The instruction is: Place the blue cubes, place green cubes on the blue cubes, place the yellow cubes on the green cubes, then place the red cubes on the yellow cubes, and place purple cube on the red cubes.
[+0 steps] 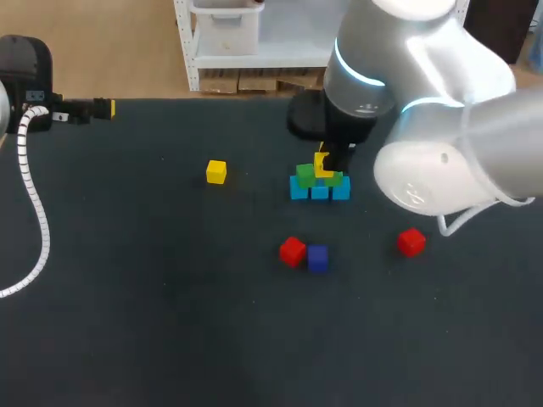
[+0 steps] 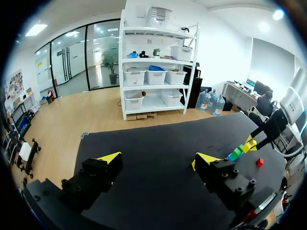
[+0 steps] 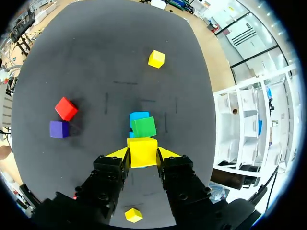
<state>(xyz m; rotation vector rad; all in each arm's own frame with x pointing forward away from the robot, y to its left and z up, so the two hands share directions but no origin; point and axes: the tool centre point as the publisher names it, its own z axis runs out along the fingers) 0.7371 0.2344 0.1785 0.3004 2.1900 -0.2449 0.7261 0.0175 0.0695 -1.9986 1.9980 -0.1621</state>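
Dark table (image 1: 127,322) | right gripper (image 3: 142,154) clenched a yellow cube (image 3: 142,150) over the blue-green stack (image 1: 319,188) (frame centre) | left gripper (image 2: 158,159) gaped, upper left.

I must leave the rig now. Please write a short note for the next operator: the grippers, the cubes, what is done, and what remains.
The left gripper is open and empty, far from the stack.
The right gripper is shut on a yellow cube over the green cubes; I cannot tell if it rests on them.
Done: three blue cubes in a row, two green cubes on them.
Left: release this cube, then add the other two yellow cubes, the two red cubes and the purple cube, all loose on the table.
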